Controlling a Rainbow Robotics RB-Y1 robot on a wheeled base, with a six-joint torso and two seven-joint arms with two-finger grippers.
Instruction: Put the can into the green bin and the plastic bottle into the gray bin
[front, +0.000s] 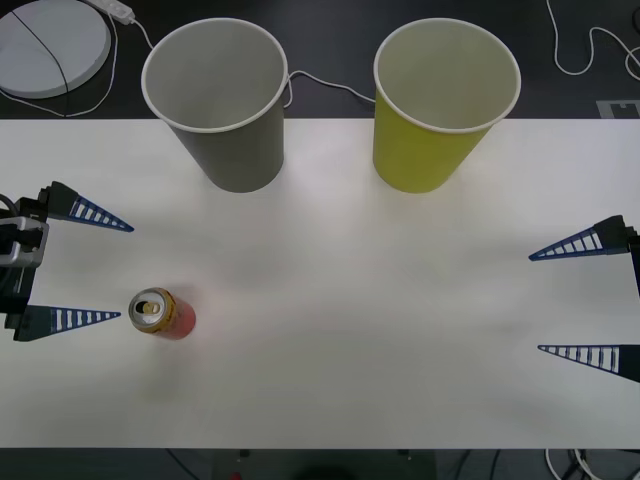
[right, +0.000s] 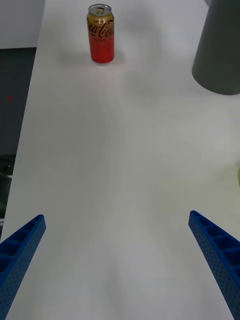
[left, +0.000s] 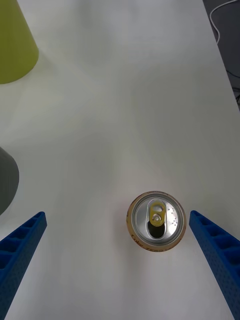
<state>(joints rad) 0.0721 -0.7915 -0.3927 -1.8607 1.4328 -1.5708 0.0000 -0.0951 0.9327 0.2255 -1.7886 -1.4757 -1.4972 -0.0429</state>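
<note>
A small red-and-orange can (front: 162, 313) (right: 101, 34) (left: 156, 222) stands upright on the white table, front left. My left gripper (front: 122, 271) (left: 117, 260) is open just to the left of it, and the can sits close to the nearer fingertip (front: 108, 316). The gray bin (front: 218, 102) (right: 220, 50) (left: 6, 180) and the green bin (front: 444, 102) (left: 14, 45) stand side by side at the table's back, both empty. At the table's right side my right gripper (front: 535, 303) (right: 117, 265) is open and holds nothing. The plastic bottle is out of view.
The white table (front: 350, 300) has wide free room between the two arms. A round white device (front: 50, 45) and white cables (front: 330, 85) lie on the dark floor behind the table.
</note>
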